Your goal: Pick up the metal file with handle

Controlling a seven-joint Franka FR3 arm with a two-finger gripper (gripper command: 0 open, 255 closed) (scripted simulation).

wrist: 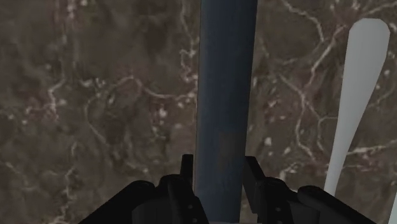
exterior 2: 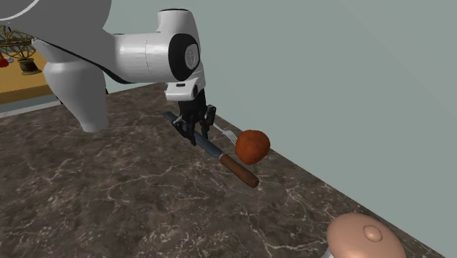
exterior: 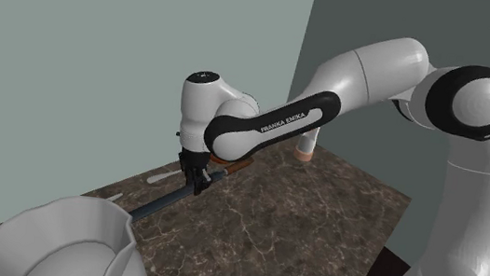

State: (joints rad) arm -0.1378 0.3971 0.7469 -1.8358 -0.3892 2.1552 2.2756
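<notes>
**A:** As the white arm (exterior: 372, 71) is bent down over the dark marbled countertop (exterior: 319, 215), what is held by the gripper (exterior: 197, 179)?

**B:** The metal file (exterior 2: 212, 149) is clasped at its blue-grey blade. In the wrist view the black fingers (wrist: 186, 175) are set narrow and pressed against both edges of the blade.

**A:** Where is the file found?

**B:** It is laid along the countertop near the grey-green wall (exterior 2: 351, 80), its brown handle (exterior 2: 240, 170) pointed away from the gripper. Whether it is raised off the surface cannot be told.

**A:** What is seen around it?

**B:** A pale fork (exterior 2: 225, 133) is laid just beside the blade on the wall side. A reddish-brown ball (exterior 2: 253, 145) is set by the handle. A white bowl (exterior: 81, 256) is seen at the shoulder view's lower left.
</notes>
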